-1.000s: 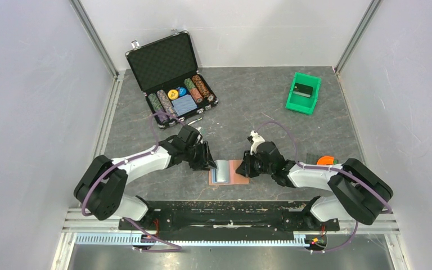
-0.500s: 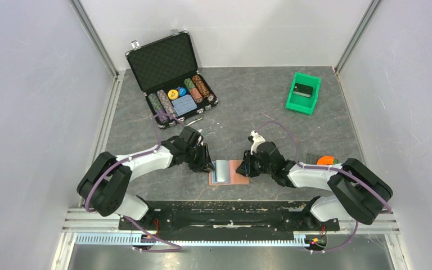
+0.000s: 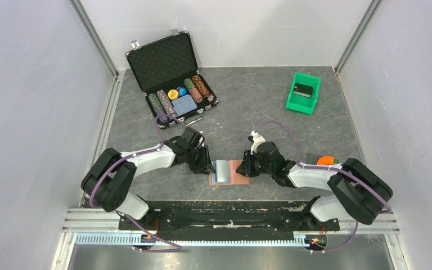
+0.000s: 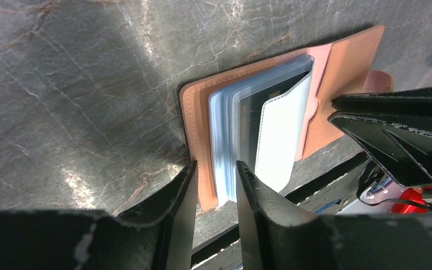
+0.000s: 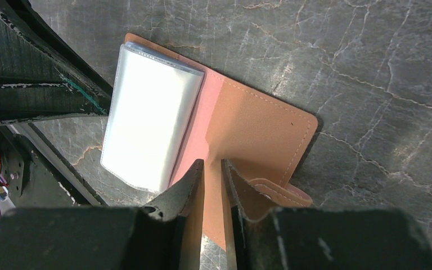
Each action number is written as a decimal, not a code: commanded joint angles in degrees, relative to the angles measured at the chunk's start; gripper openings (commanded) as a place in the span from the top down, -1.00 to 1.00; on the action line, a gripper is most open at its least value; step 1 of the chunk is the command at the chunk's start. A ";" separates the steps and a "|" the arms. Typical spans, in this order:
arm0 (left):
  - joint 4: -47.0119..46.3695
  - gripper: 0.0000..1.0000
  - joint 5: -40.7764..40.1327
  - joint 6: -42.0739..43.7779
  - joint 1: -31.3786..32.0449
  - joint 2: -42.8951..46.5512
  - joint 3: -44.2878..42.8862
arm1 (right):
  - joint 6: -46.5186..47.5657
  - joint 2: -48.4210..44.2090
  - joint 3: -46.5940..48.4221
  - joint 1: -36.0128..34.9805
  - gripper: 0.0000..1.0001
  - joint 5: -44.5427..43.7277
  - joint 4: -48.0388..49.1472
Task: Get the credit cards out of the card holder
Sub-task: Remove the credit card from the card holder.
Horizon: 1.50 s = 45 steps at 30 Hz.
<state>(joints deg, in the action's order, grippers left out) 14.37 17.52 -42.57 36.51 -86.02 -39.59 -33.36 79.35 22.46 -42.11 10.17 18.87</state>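
Inspection finds no text, label, brand, number or sign that can be read on any surface in view. The card holder (image 3: 229,171) presents plain brown covers and clear sleeves, with no print legible on either in the wrist views. The chips (image 3: 175,94) in the black case (image 3: 163,61), far back and left of the card holder, carry coloured face markings too small to make out. The dark item (image 3: 302,89) in the green bin (image 3: 292,102), far back and right of the card holder, shows no readable marking.
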 commanded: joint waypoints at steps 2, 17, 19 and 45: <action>-0.87 0.25 1.06 1.52 0.92 -0.34 -2.67 | 0.75 -0.93 -0.66 0.34 0.62 -0.86 2.27; 0.58 0.23 0.41 1.50 2.87 -2.02 -5.56 | 0.76 -1.97 0.06 0.27 0.62 0.03 2.36; -0.03 0.24 1.09 1.39 3.03 -1.83 -5.61 | 0.76 -1.75 0.29 0.32 0.62 0.12 2.47; -6.35 0.17 2.95 -0.83 4.36 -2.89 -4.70 | 0.63 -1.79 -0.48 0.27 0.62 0.52 3.45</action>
<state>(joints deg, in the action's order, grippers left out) 10.50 19.59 -42.63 40.42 -88.05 -43.55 -33.39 78.56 22.35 -42.09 10.55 20.05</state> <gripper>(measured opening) 0.412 0.192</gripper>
